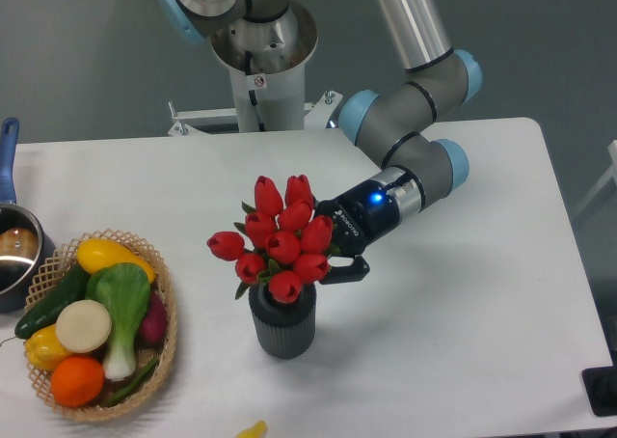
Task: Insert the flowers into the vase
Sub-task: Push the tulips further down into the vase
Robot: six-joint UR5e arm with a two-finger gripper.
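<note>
The flowers point(280, 240), a bunch of red tulip buds with green leaves, stand in the mouth of the vase point(282, 325), a dark grey ribbed cylinder near the table's front middle. Their stems are hidden inside the rim. My gripper point(328, 255) reaches in from the right and holds the flowers just behind the buds; one black finger point(347, 271) shows beside the vase's rim, the other is hidden by the blooms.
A wicker basket point(162, 346) of toy vegetables and fruit sits at the front left. A pot with a blue handle point(10, 250) is at the left edge. The robot base point(258, 62) stands at the back. A small yellow item point(253, 429) lies at the front edge.
</note>
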